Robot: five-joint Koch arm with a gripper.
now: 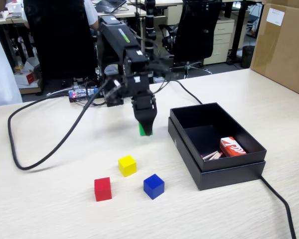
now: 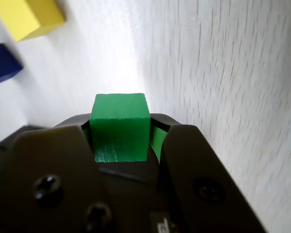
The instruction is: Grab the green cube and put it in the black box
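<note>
The green cube (image 2: 120,127) sits between the two black jaws of my gripper (image 2: 121,133), which is shut on it. In the fixed view the gripper (image 1: 145,130) hangs nose-down just above the table, and only a sliver of the green cube (image 1: 142,129) shows at its tip. The black box (image 1: 249,172) stands to the right of the gripper in that view, a short gap away, open side up.
Yellow cube (image 1: 127,165), red cube (image 1: 102,188) and blue cube (image 1: 153,186) lie on the table in front of the gripper. A red-and-white packet (image 1: 232,147) lies inside the box. A black cable (image 1: 40,144) loops at left; a brown carton (image 1: 284,45) stands far right.
</note>
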